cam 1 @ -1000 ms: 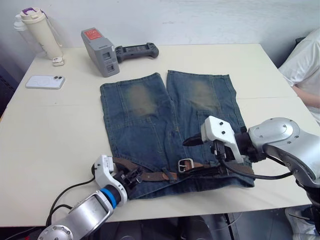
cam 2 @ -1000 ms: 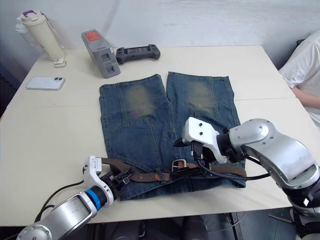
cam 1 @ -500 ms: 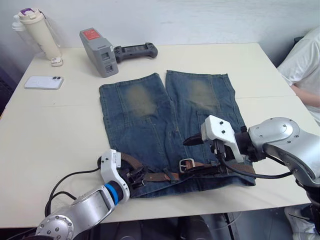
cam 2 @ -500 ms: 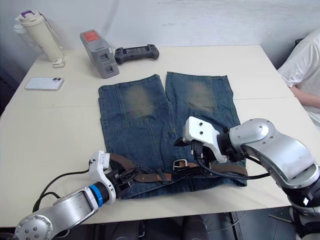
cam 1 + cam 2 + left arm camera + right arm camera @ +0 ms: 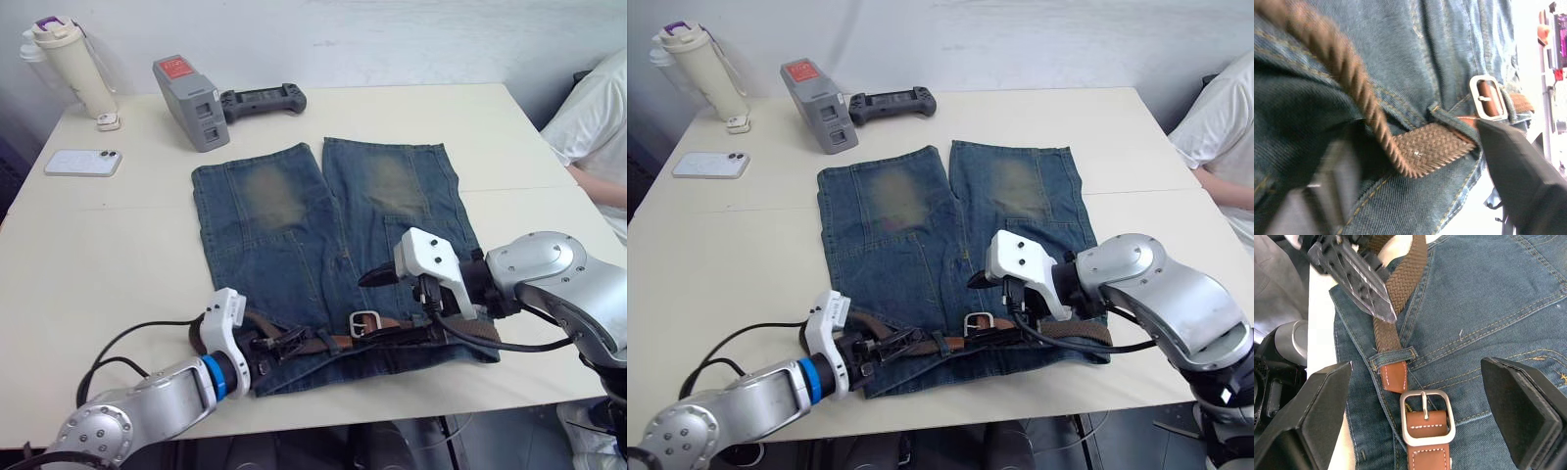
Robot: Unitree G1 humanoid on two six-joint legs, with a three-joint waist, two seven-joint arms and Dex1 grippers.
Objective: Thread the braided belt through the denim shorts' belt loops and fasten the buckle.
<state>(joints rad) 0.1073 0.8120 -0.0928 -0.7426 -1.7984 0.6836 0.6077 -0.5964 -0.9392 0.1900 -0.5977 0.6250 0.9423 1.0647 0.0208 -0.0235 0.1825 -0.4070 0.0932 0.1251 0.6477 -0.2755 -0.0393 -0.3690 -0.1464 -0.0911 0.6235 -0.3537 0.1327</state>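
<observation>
Left tool (image 5: 277,343) sits at the shorts' waistband near the tabletop's front edge, its black fingers (image 5: 1352,269) parted with the braided belt (image 5: 1427,152) running between them, though whether they pinch the weave or merely straddle it I cannot tell. Right tool (image 5: 377,277) hovers just above the denim shorts (image 5: 294,235) over the buckle, and its two black fingers (image 5: 1303,416) stand wide apart with nothing between them. That braided belt lies along the waistband, its dark brown weave passing under one of the belt loops (image 5: 1396,355) and meeting a tan leather end just beyond it. Right beside that loop lies the buckle (image 5: 1426,417), a silver rectangular frame with its pin resting across tan leather, flat on the denim. More tan strap continues along the waistband under the right arm. The shorts are spread flat on the cream tabletop (image 5: 118,255), waistband toward the robot and both legs, each with a faded yellowish patch, pointing away. Well apart at the far left of the tabletop are a white phone (image 5: 82,162), a cream bottle (image 5: 64,61), a grey box with a red label (image 5: 189,101) and a black controller (image 5: 260,98) just beside it. At the right edge a person's white sleeve (image 5: 598,117) shows.
</observation>
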